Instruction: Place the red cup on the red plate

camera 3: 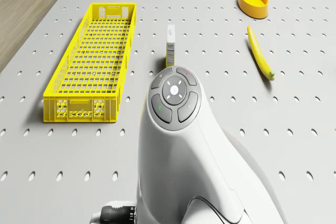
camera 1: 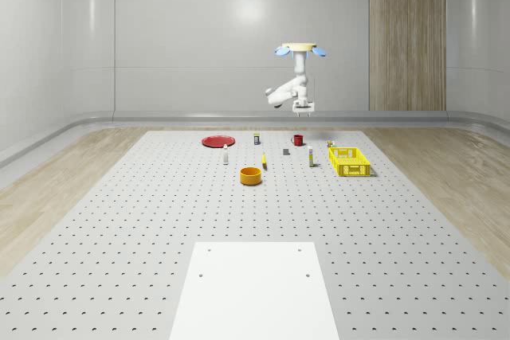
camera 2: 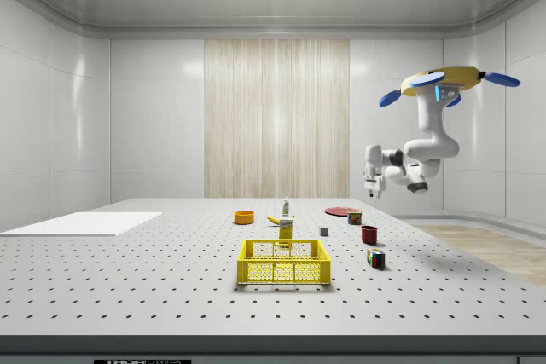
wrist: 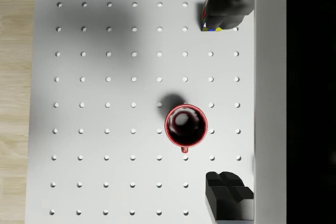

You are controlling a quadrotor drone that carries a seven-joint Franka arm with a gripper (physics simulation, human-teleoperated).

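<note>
The red cup (wrist: 186,125) stands upright on the perforated floor, its handle toward one finger; it also shows as the red cup (camera 1: 297,140) and the red cup (camera 2: 369,234). The flat red plate (camera 1: 217,142) lies off to the whole-scene view's left of the cup, and is the red plate (camera 2: 339,210) in the side view. The drone (camera 1: 300,49) hovers high above the cup. My gripper (wrist: 223,100) hangs well above the cup, open and empty, with the cup slightly off the line between the fingers (wrist: 227,3). The same gripper (camera 1: 303,107) is visible from afar.
A yellow basket (camera 1: 351,161) sits to the whole-scene view's right of the cup, an orange bowl (camera 1: 252,175) and a banana (camera 1: 264,163) nearer the front. A coloured cube (wrist: 210,27) peeks from behind one finger. A small carton (camera 3: 170,45) stands by the basket (camera 3: 89,64).
</note>
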